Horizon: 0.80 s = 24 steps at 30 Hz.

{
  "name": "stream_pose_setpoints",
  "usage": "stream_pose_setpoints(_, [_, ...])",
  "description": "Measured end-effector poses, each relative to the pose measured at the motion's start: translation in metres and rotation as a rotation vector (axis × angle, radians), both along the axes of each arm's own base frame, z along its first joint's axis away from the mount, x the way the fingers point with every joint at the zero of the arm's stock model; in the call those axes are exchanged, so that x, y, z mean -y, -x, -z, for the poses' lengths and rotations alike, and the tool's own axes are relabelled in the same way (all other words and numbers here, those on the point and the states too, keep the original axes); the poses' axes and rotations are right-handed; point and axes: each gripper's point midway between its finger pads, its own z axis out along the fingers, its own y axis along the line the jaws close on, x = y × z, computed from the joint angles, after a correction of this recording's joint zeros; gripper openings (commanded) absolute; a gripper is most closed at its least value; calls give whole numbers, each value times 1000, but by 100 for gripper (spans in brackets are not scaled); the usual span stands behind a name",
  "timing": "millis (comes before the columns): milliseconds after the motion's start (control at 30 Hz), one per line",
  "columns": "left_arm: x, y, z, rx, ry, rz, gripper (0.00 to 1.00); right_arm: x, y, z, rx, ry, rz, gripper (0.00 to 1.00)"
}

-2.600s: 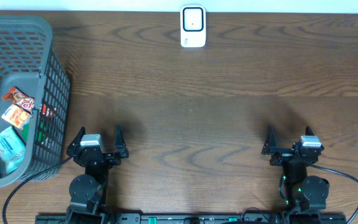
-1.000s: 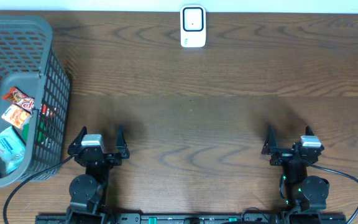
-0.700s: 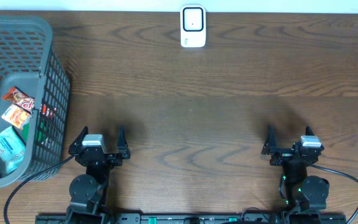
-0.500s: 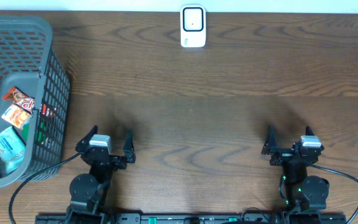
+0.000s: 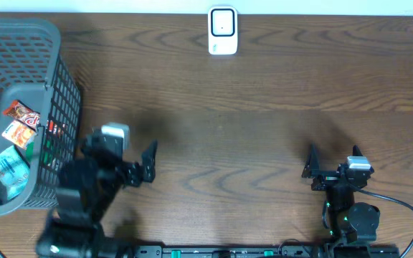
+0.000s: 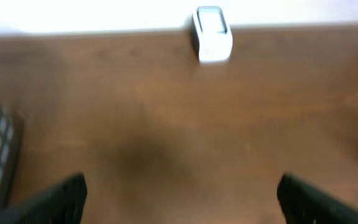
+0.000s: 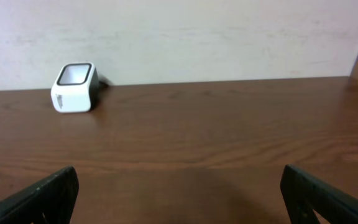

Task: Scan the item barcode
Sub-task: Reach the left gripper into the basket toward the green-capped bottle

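The left pincer [image 6: 182, 196] is hanging spread wide and empty beside the grey basket [image 5: 67, 100]. The right pincer [image 5: 333, 156] is gaping empty too. Snack packets [image 5: 19, 122] are lying in the basket, and the white scanner [image 5: 222, 30] is sitting at the bench's [image 5: 264, 107] far edge.

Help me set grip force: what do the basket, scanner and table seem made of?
Basket: likely moulded plastic, matt grey, regular lattice wall. Scanner: probably plastic, smooth white shell, dark window. Table: wood or wood-look laminate, dark brown, visible grain; I cannot tell which.
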Motion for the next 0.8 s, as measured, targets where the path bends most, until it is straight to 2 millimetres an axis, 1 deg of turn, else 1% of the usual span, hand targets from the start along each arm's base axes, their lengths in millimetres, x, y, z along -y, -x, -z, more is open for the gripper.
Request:
stream_pose_setpoints(100, [4, -4, -21, -77, -4, 16, 98, 0, 0, 0, 0, 0, 0, 99])
stream_pose_setpoints(200, [11, -11, -33, -104, 10, 46, 98, 0, 0, 0, 1, 0, 0, 99])
stream_pose_setpoints(267, [15, -13, -30, -132, 17, 60, 98, 0, 0, 0, 0, 0, 0, 99])
stream_pose_setpoints(333, [14, -12, -23, -182, 26, 48, 98, 0, 0, 0, 1, 0, 0, 99])
stream_pose_setpoints(400, [9, -11, -17, -248, 33, 2, 98, 0, 0, 0, 1, 0, 0, 99])
stream_pose_setpoints(467, [-2, -13, -20, -293, 46, -73, 98, 0, 0, 0, 1, 0, 0, 99])
stream_pose_setpoints(567, [-21, -22, -40, -312, 65, -181, 98, 0, 0, 0, 1, 0, 0, 99])
stream_pose_setpoints(733, [-47, -38, -93, -273, 99, -303, 98, 0, 0, 0, 0, 0, 0, 99])
stream_pose_setpoints(800, [-63, -41, -112, -263, 117, -381, 98, 0, 0, 0, 1, 0, 0, 99])
